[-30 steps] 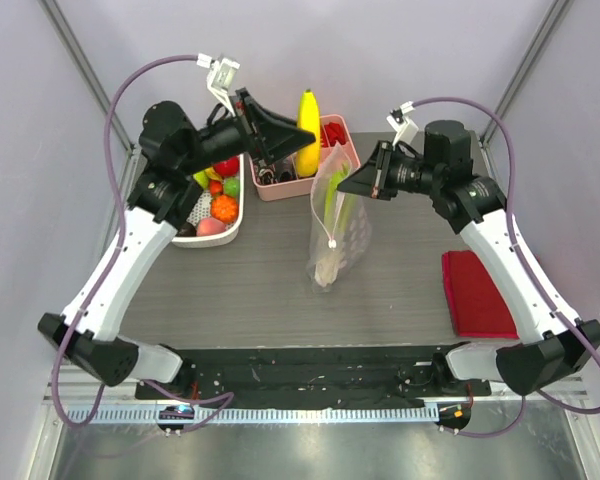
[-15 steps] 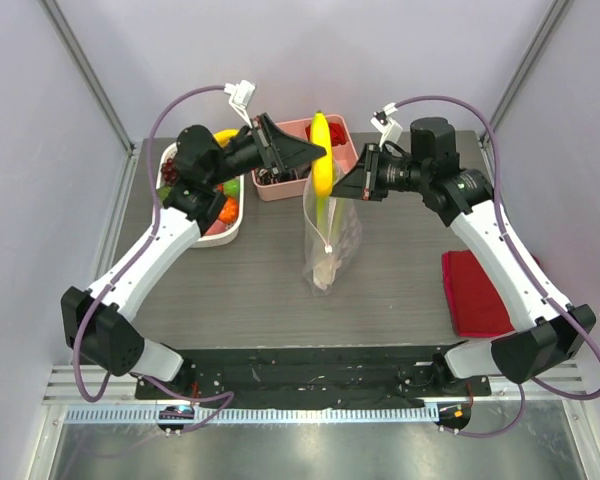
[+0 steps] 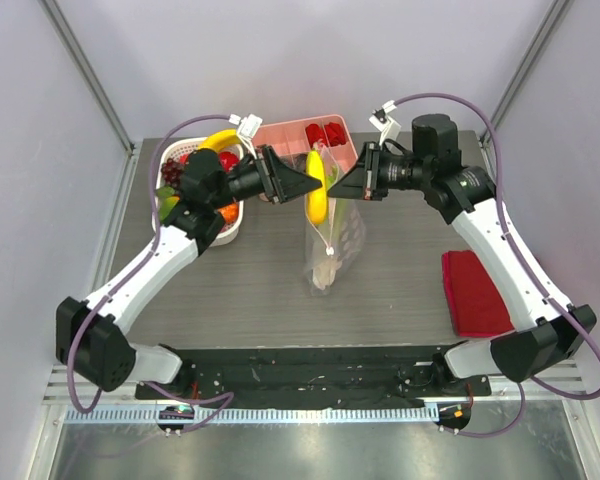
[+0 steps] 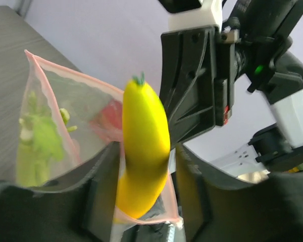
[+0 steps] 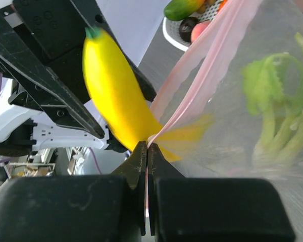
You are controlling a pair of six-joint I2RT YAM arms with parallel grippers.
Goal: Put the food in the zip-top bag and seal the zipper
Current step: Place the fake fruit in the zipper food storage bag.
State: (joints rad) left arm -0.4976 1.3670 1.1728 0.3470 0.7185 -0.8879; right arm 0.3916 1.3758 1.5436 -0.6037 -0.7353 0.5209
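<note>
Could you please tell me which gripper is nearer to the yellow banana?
Left. The left gripper is opening around the banana; the right gripper pinches the pink edge of the zip-top bag just beside it.

Mouth of zip-top bag is being crowded by banana, left gripper and right gripper. Just behind, pink tray is standing; table in front is lying open.

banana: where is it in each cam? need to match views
Top external: banana centre, upper half, at the zip-top bag mouth.
Left wrist: banana centre, upright.
Right wrist: banana upper left, slanted.
Shared landmark: the clear bag with the pink rim, left of the banana or right of it.
</note>
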